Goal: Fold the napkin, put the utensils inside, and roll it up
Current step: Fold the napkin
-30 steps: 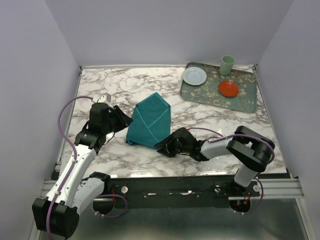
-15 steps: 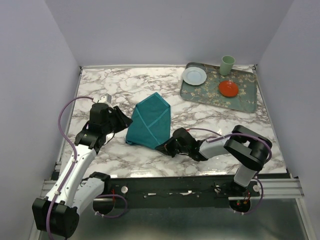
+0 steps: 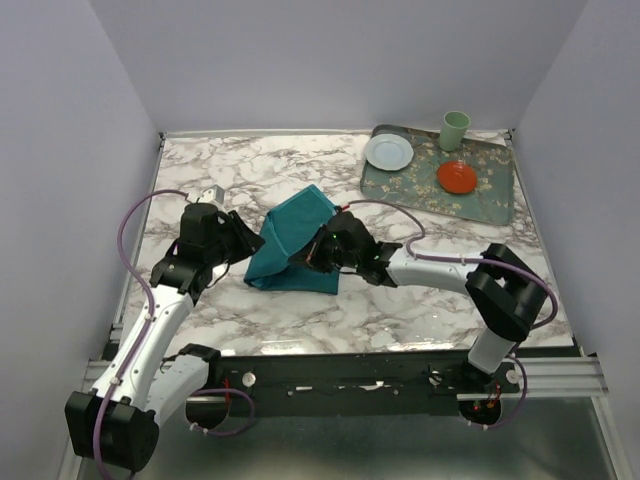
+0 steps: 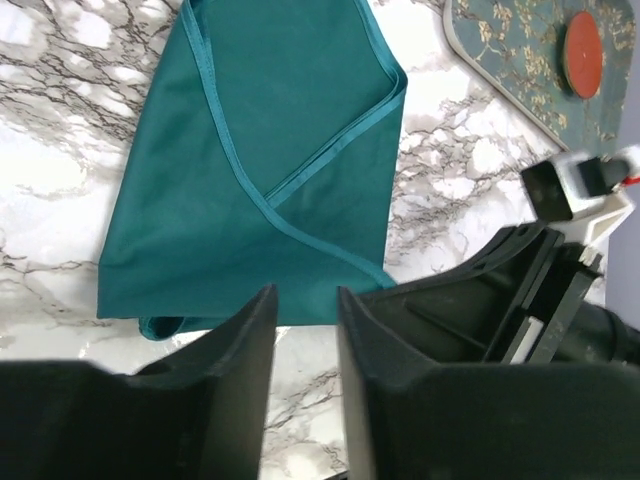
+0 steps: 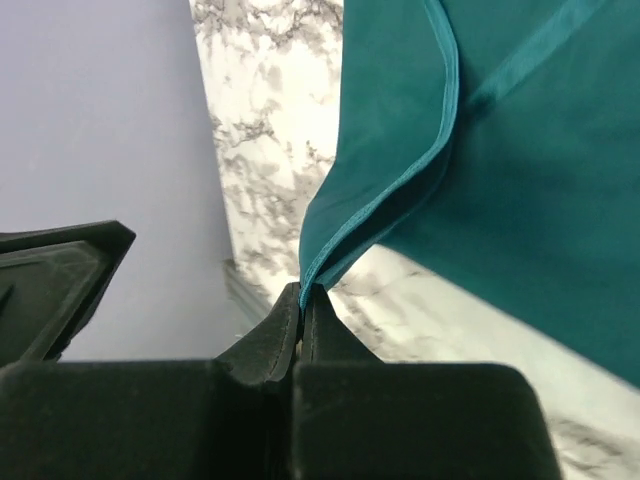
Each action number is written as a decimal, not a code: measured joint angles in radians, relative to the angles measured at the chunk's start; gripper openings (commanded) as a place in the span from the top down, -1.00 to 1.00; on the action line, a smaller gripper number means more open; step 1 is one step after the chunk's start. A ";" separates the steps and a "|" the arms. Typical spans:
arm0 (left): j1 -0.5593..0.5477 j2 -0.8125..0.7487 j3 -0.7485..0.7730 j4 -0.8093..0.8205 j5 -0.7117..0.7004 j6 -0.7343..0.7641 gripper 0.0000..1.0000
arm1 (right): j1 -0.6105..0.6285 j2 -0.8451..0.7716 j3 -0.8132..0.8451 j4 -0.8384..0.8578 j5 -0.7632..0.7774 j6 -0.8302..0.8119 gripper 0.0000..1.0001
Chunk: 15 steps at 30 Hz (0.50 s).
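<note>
Near the middle of the worktop (image 3: 420,290) lies the napkin (image 3: 290,235), folded into overlapping flaps, with one hem lifted off the marble. The right gripper (image 5: 302,300) is closed tight on that hem at the napkin's right side. Its arm stretches low and leftward from a bent elbow well right of the napkin. Just left of the napkin the left gripper (image 4: 305,340) hovers with jaws a narrow gap apart, holding nothing, its forearm angled up from the near edge.

A lab test cell: plain lilac walls (image 3: 330,60) box in a marble-patterned desk (image 3: 250,170) on a metal rail frame (image 3: 560,375).
</note>
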State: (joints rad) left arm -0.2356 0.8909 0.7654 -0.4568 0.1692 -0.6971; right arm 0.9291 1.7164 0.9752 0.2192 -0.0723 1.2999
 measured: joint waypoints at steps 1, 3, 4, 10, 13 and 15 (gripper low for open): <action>0.000 0.004 0.000 0.000 0.003 0.001 0.39 | -0.015 0.000 0.017 -0.016 -0.013 -0.057 0.98; 0.001 0.015 0.000 0.000 0.020 0.009 0.51 | -0.041 0.000 0.037 -0.038 -0.031 -0.129 0.98; 0.002 0.018 0.000 0.000 0.029 0.011 0.57 | -0.050 0.000 0.041 -0.043 -0.043 -0.164 0.98; 0.006 0.039 -0.081 0.032 0.144 0.014 1.00 | -0.112 0.005 0.084 -0.110 -0.130 -0.391 0.98; 0.006 0.043 -0.206 0.077 0.187 -0.028 1.00 | -0.120 0.011 0.132 -0.144 -0.166 -0.461 0.98; 0.006 0.045 -0.267 0.095 0.196 -0.051 1.00 | -0.121 0.018 0.162 -0.151 -0.185 -0.483 0.98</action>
State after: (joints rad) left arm -0.2298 0.9356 0.4980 -0.3618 0.3656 -0.7479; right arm 0.8082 1.7340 1.1370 0.0685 -0.2569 0.8165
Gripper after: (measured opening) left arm 0.008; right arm 0.025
